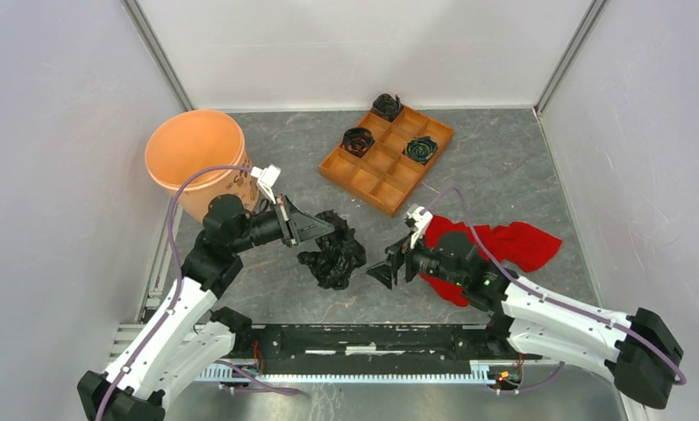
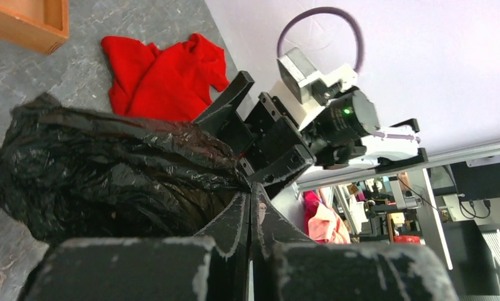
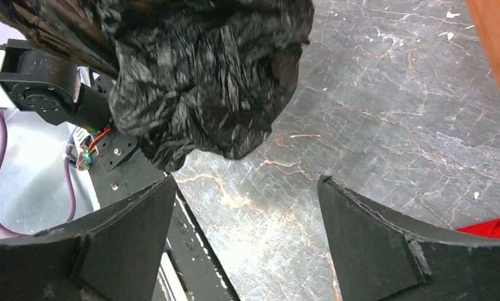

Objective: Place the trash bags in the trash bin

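Top external: left gripper (image 1: 322, 230) clamped on the trash bag (image 1: 332, 256), right gripper (image 1: 386, 272) wide open, empty, just beside it

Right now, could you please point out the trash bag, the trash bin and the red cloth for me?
trash bag (image 1: 332, 256), top external view, middle of wad
trash bin (image 1: 192, 149), top external view, bare inside
red cloth (image 1: 525, 242), top external view, right half

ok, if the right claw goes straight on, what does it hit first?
Probably the bag. The right claw is open and points left at it, with nothing between them in the top view. In its wrist view the bag sits ahead but off toward one finger, so it might only graze it.
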Robot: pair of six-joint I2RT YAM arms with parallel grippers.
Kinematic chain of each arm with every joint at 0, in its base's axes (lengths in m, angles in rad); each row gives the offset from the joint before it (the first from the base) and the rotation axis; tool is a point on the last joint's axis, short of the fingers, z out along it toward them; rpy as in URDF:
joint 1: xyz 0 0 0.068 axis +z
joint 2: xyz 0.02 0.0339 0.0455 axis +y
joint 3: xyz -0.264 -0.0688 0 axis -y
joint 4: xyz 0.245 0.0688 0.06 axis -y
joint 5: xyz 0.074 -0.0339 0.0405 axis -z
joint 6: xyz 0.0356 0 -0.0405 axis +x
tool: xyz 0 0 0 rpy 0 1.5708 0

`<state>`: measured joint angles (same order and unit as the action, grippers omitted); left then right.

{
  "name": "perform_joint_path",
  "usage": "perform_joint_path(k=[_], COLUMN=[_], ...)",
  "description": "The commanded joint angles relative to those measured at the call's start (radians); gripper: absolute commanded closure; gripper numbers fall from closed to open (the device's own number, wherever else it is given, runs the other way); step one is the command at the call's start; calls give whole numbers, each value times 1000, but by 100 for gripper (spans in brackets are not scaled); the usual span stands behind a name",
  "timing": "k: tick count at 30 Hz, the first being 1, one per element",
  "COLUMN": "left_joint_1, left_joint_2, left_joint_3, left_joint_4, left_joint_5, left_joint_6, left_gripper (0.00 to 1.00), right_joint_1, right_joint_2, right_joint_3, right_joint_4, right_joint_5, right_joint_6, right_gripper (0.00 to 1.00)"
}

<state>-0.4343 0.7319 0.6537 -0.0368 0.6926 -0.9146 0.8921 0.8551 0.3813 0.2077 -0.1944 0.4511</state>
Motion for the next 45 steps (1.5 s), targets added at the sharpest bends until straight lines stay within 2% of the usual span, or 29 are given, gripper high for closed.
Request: perform_joint_path(k=[1, 3, 10, 13, 17, 18, 19, 20, 21, 22, 23, 25, 27, 28, 30, 32, 38, 41, 45], left_joint_1=[-3, -3, -3, -3, -4, -4, -5, -4, -4, -5, -4, -4, -4, -3, -4, -4, -30, -102, -281], left_joint_2=[1, -7, 5, 0, -15, -18, -20, -19, -19, -16, -12, 0, 0, -6, -20, -23, 28, 67, 179], left_joint_3=[64, 51, 70, 75, 68, 70, 72, 73, 73, 77, 88, 126, 143, 135, 98, 41, -149, -198, -171], left_joint_4=[-117, -111, -194, -216, -218, -222, -224, -224, -226, -233, -254, -327, -401, -410, -402, -363, -134, -11, 81], left_joint_5=[-29, -32, -69, -75, -67, -65, -62, -61, -60, -59, -62, -96, -143, -167, -198, -199, -127, -164, -299], left_joint_6=[72, 66, 111, 115, 110, 111, 111, 111, 112, 119, 136, 187, 231, 239, 234, 208, 70, 1, -19], left_gripper=[98, 98, 98, 98, 98, 98, 98, 98, 98, 93, 83, 51, 24, 15, 5, 0, 0, 0, 0], right_joint_1=[122, 182, 379, 397, 395, 393, 390, 374, 344, 297, 254, 166, 85, 32, -42, -103, -266, -301, -308], right_joint_2=[51, 94, 323, 377, 406, 407, 409, 411, 410, 406, 393, 343, 291, 267, 210, 150, 22, 20, 20], right_joint_3=[169, 240, 408, 430, 404, 372, 333, 303, 270, 230, 177, 70, -2, -37, -109, -166, -248, -233, -239], right_joint_4=[-135, -152, 40, 88, 122, 177, 242, 271, 303, 350, 414, 495, 467, 459, 447, 412, 310, 275, 311], right_joint_5=[213, 300, 384, 441, 672, 710, 734, 741, 699, 608, 517, 372, 276, 205, 106, 61, -37, -81, -159], right_joint_6=[-37, -35, -13, 16, 80, 86, 88, 127, 164, 195, 218, 245, 273, 285, 293, 280, 234, 199, 200], right_gripper=[10, 10, 10, 9, 12, 19, 37, 59, 86, 96, 100, 99, 99, 100, 100, 100, 100, 100, 100])
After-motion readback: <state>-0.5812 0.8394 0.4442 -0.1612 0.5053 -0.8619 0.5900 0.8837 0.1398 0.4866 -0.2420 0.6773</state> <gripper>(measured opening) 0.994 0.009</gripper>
